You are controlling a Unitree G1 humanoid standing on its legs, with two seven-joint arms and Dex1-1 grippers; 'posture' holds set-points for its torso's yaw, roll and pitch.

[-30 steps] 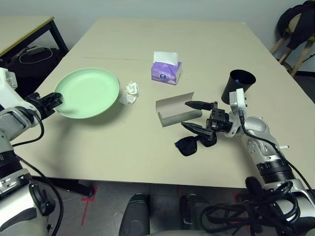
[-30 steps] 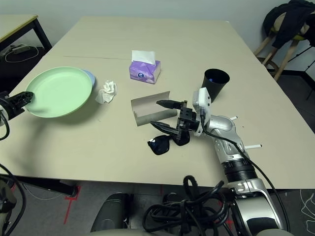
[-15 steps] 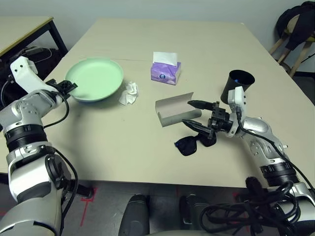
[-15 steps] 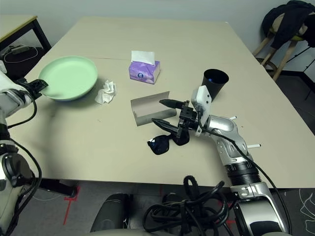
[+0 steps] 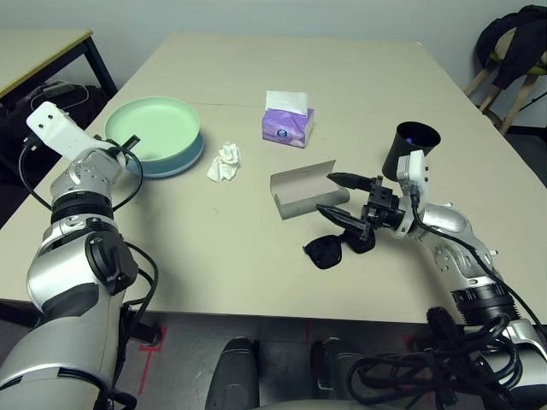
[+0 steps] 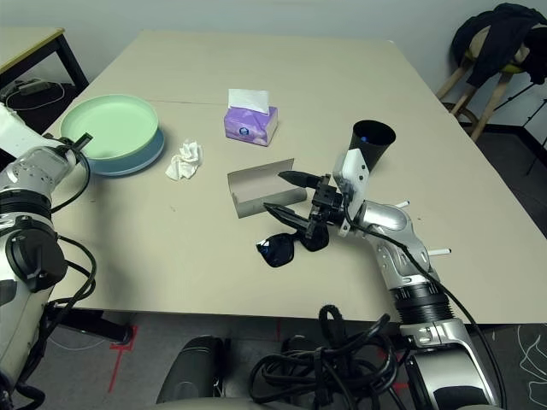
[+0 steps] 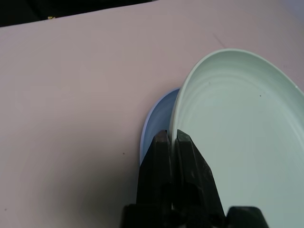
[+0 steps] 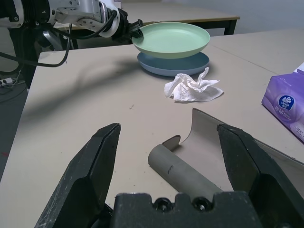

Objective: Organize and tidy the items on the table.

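Note:
My left gripper [image 5: 128, 143] is shut on the near rim of the green plate [image 5: 154, 126]. The plate is over the blue plate [image 5: 179, 159] at the table's [image 5: 214, 248] left, held slightly above it. A crumpled white tissue [image 5: 226, 162] lies just right of the plates. The purple tissue box [image 5: 287, 122] stands further back. My right gripper [image 5: 326, 196] is open, its fingers spread at the mouth of the open grey glasses case [image 5: 299, 192] and above the black sunglasses [image 5: 329, 250]. Behind it stands the black cup [image 5: 412, 147] with something blue inside.
A black-legged side desk [image 5: 43, 51] stands off the table's back left. A stool with dark clothing [image 5: 513, 43] is at the back right. A thin seam [image 5: 214, 104] crosses the tabletop behind the plates.
My left gripper has carried the green plate away from the front-left edge and lowered it over the blue plate. The right gripper has stayed by the case, still open.

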